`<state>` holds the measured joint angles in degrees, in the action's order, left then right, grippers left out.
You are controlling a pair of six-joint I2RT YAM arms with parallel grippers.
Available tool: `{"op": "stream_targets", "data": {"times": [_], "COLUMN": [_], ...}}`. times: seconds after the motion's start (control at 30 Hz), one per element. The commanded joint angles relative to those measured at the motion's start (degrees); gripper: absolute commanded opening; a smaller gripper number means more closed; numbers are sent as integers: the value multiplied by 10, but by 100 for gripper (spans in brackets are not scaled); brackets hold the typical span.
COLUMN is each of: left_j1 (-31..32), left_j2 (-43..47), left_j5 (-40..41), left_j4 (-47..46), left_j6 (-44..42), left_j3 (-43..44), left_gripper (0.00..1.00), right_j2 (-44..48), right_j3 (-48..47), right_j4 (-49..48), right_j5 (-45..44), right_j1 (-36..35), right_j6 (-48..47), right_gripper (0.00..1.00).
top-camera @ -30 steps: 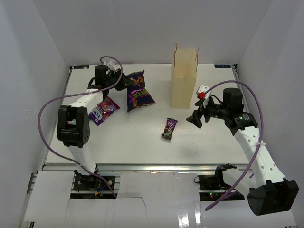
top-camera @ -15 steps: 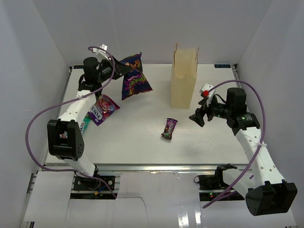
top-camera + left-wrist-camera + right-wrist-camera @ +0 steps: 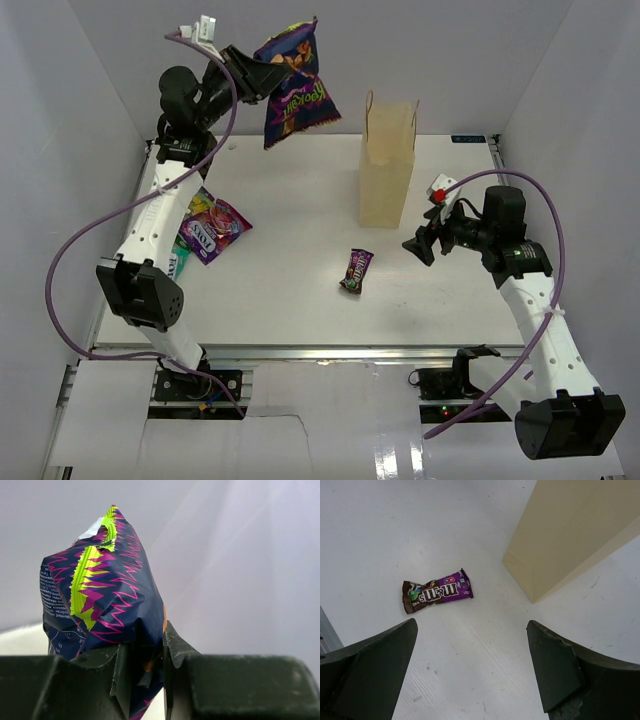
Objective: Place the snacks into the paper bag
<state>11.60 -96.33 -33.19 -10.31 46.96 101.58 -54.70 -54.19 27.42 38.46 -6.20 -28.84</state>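
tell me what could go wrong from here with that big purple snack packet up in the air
1. The left gripper pinches the large dark purple glossy packet by one edge only, high in the air; the rest hangs free, so it could slip out.
2. The tall tan kraft paper bag stands unsupported, with the open right gripper apart from it; the wide packet may catch its rim or handles and tip it.

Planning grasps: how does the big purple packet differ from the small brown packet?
The purple packet is far larger than the brown packet. The purple packet hangs in the air, pinched by the left gripper; the brown packet lies flat on the table, untouched. Both are glossy and outside the paper bag.
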Motion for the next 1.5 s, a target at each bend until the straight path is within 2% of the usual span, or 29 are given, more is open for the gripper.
{"op": "stream_targets", "data": {"times": [0.0, 0.27, 0.43, 0.53, 0.83, 1.0, 1.3, 1.47], "left_j1": [45, 128, 162, 172, 193, 218, 268, 281], "left_j2": [-11, -105, -144, -159, -213, -242, -285, -300], "left_j5": [22, 87, 159, 189, 211, 268, 369, 393], "left_j4": [-81, -54, -13, -2, 10, 12, -10, -18], "left_j6": [9, -37, -83, -101, -100, -113, -194, -220], "left_j3": [100, 268, 313, 324, 359, 375, 401, 397], "left_gripper": [0, 0, 0, 0, 0, 0, 0, 0], "right_j2": [13, 28, 34, 38, 38, 37, 41, 42], "right_j3": [8, 31, 37, 39, 46, 48, 59, 61], "right_j4": [3, 2, 1, 2, -1, -3, -10, -11], "right_j5": [-2, 1, 3, 1, 3, 4, 11, 17], "right_j1": [5, 12, 16, 19, 22, 23, 24, 24], "right_j6": [9, 18, 24, 23, 25, 29, 44, 45], "right_gripper": [96, 96, 96, 96, 96, 95, 95, 95]}}
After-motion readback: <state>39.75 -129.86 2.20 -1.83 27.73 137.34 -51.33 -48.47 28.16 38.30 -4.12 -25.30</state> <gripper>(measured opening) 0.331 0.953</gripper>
